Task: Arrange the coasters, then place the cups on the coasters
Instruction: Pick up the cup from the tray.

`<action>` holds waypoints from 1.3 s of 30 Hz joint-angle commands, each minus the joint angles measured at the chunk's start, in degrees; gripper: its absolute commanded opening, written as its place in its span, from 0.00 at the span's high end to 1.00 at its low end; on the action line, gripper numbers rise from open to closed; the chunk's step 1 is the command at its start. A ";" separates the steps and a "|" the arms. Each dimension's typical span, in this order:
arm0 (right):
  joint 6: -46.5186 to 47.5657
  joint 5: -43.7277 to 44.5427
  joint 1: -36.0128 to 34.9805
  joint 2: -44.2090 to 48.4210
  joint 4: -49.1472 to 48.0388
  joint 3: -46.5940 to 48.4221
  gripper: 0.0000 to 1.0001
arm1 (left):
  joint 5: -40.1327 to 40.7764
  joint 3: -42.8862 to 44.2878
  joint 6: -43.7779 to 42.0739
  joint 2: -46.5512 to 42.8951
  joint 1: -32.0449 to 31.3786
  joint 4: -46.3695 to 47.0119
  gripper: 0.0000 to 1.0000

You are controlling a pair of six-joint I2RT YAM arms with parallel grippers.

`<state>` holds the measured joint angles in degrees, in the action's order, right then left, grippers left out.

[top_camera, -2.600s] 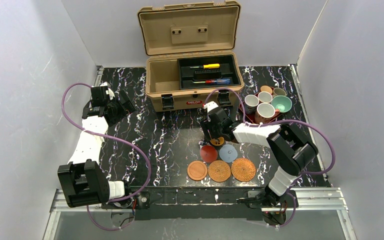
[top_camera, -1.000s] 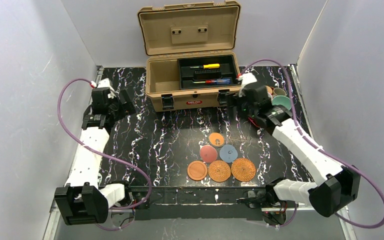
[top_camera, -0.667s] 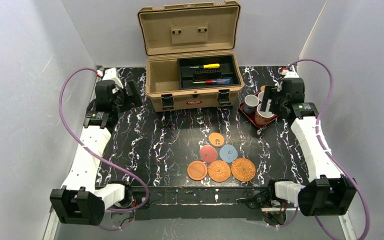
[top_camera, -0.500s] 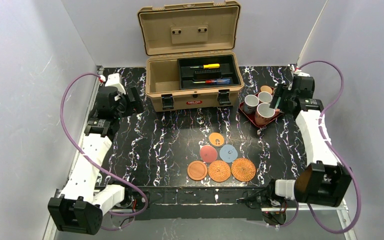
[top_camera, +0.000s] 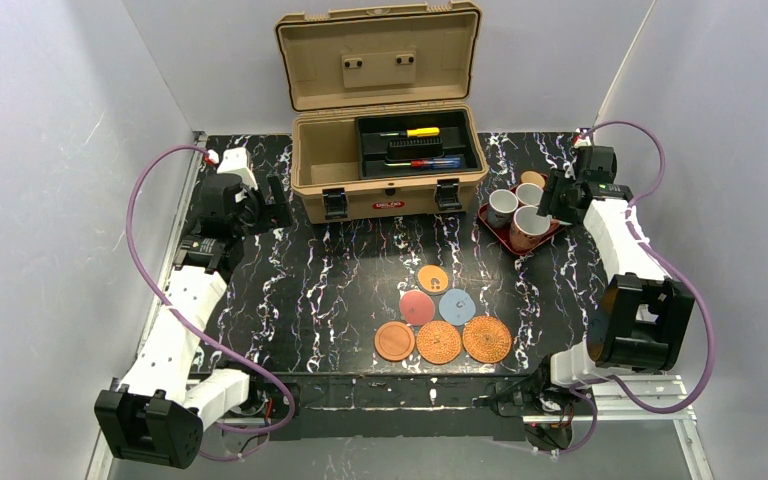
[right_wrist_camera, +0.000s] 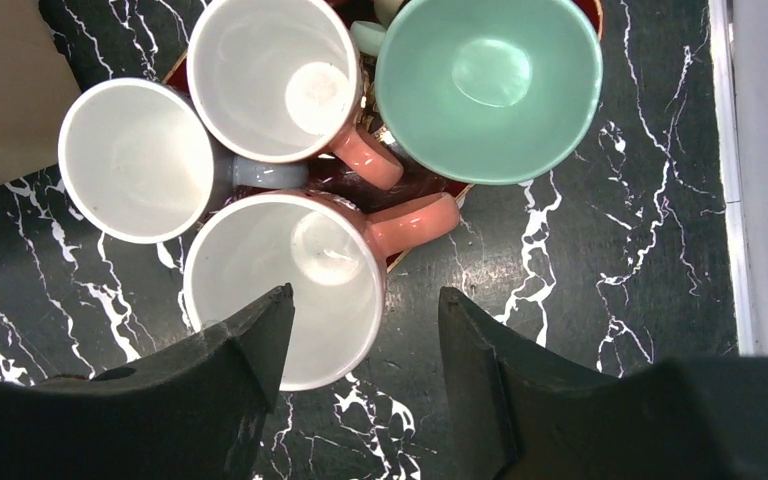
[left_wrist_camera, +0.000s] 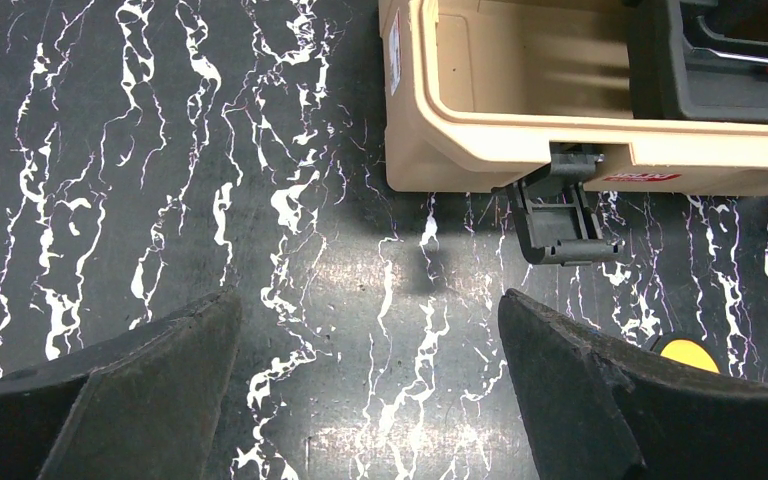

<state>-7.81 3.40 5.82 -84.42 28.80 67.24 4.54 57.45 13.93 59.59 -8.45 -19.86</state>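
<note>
The coasters [top_camera: 439, 341] lie flat in a cluster at the near middle of the black marbled table [top_camera: 310, 290], the orange one with black marks [top_camera: 433, 278] farthest back; no cup stands on them. The cups [top_camera: 531, 226] crowd a dark red tray [top_camera: 496, 230] at the far right, just right of the open tan toolbox [top_camera: 385, 190]. From above I make out only three white-inside mugs [top_camera: 503, 203] and a sliver of an orange cup [top_camera: 533, 178]; the right arm [top_camera: 620, 240] covers the rest of the tray. Its wrist camera shows the teal-green cup [right_wrist_camera: 490, 85] beside the mugs, and another rim cut off at the top edge. The right gripper [right_wrist_camera: 365, 300] hangs over the nearest reddish mug [right_wrist_camera: 280, 290], jaws partly apart, one finger [right_wrist_camera: 250, 350] above the mug's mouth, the other outside its wall by the handle [right_wrist_camera: 415, 220]; gaps show on both sides, so it holds nothing. How high above the rim it is I cannot tell. The left gripper [left_wrist_camera: 370, 300] stands wide open and empty above the table, by the toolbox's front latch [left_wrist_camera: 560, 215]. A scrap of yellow [left_wrist_camera: 685, 350] peeks from behind one finger; I cannot tell what it is.
</note>
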 commanded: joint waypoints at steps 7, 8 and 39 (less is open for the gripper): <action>-6.45 1.45 -0.09 -0.43 -0.21 -2.46 0.37 | 0.08 -0.42 0.04 -0.09 -0.68 -0.16 0.02; -6.83 1.36 -0.11 -0.93 -0.38 -2.76 0.38 | 0.21 -0.41 0.01 -0.09 -0.69 -0.18 0.02; -11.43 8.68 -0.11 2.15 -2.86 -6.52 0.97 | 1.22 -0.23 0.08 0.35 -0.69 -0.62 0.02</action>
<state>-19.09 8.34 5.50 -86.17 26.44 60.07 4.78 57.45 14.09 60.36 -8.86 -19.92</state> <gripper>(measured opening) 0.172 0.981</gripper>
